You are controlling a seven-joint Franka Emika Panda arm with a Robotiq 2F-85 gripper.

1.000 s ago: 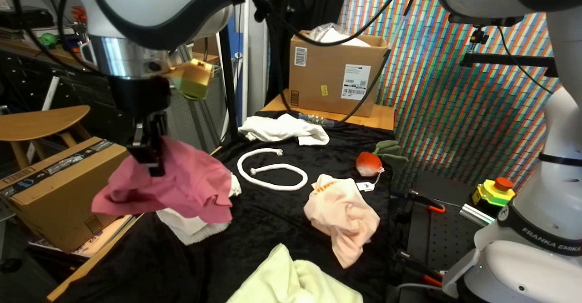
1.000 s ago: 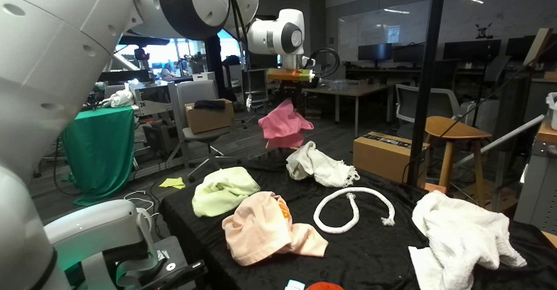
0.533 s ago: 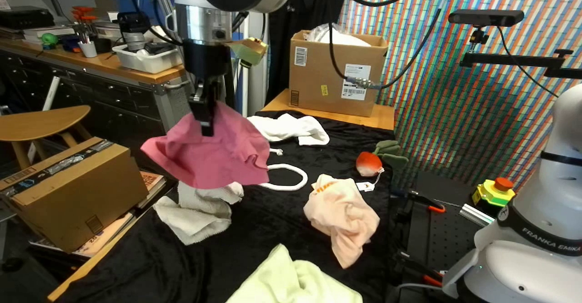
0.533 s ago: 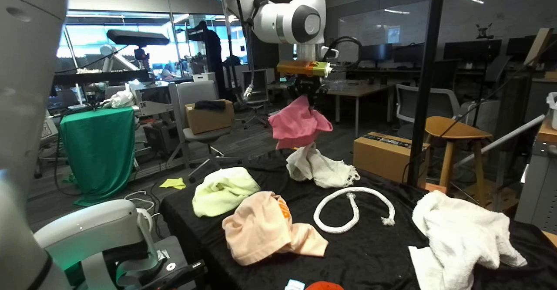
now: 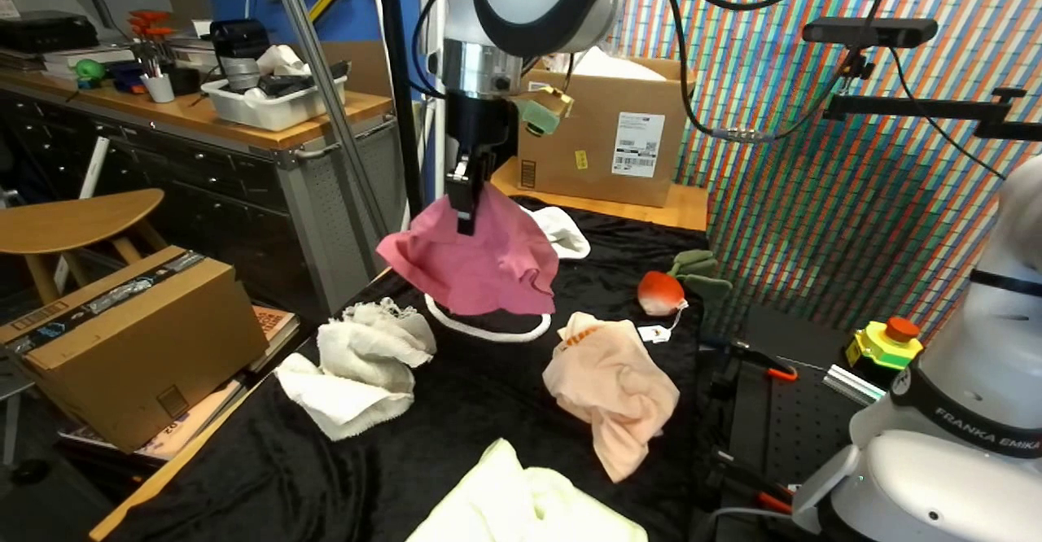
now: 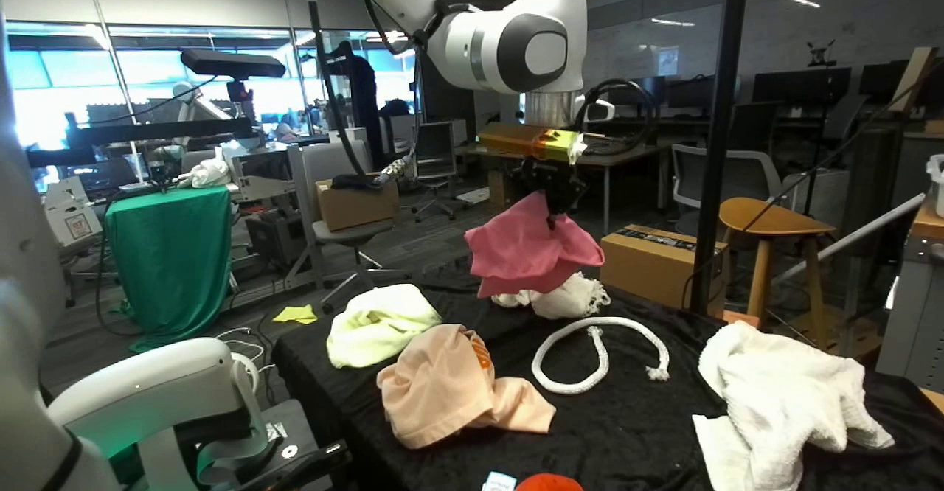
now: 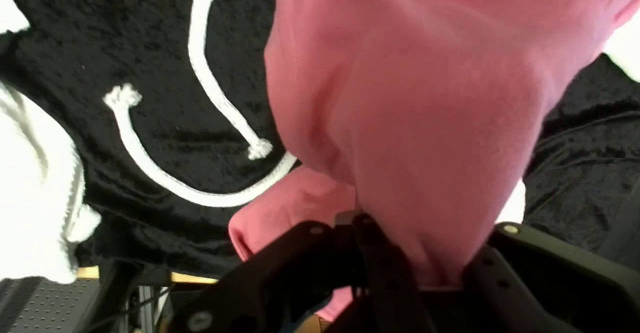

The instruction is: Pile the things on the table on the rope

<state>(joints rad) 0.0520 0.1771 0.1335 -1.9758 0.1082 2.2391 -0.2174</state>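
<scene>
The black tabletop [image 5: 476,412] holds two white cloths [image 6: 785,395], one peach cloth [image 5: 615,387] and one pale-green cloth [image 5: 525,513]. One pink cloth [image 5: 488,277] hangs pinched in the end effector [image 5: 466,223], now nearer the one rope [image 5: 496,336] between the white cloths, partly hiding it in an exterior view. One red toy [image 5: 659,291] lies near the peach cloth.

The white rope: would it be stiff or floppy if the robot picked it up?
Probably floppy, since the rope lies in loose curves. Likely fairly light, being slim. Its frayed-looking ends might unravel a little if tugged.
</scene>
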